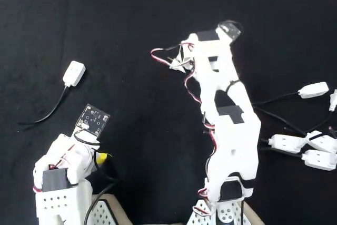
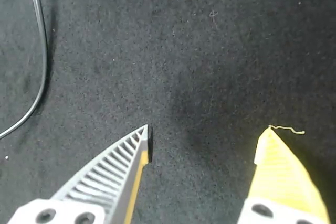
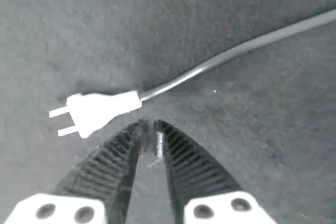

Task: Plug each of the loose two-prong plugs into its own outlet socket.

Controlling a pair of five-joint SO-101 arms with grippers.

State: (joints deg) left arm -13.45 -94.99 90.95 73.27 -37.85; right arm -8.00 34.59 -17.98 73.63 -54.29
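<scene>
In the right wrist view a white two-prong plug (image 3: 94,111) lies flat on the black mat with its grey cable (image 3: 236,51) trailing away. My right gripper (image 3: 149,125) is shut with nothing in it, its tips just beside the plug's cable end. In the high view the right arm stretches to the far middle of the table, ending at the right gripper (image 1: 227,27). My left gripper (image 2: 207,135) is open over bare mat. The left arm (image 1: 68,167) sits folded at the near left. A white outlet block with a black cable lies at the left.
Several white outlet blocks (image 1: 287,142) with black cords cluster at the right edge, and another white outlet block lies above them. A black cable (image 2: 39,66) runs past the left gripper. The black mat (image 1: 137,104) covers the table.
</scene>
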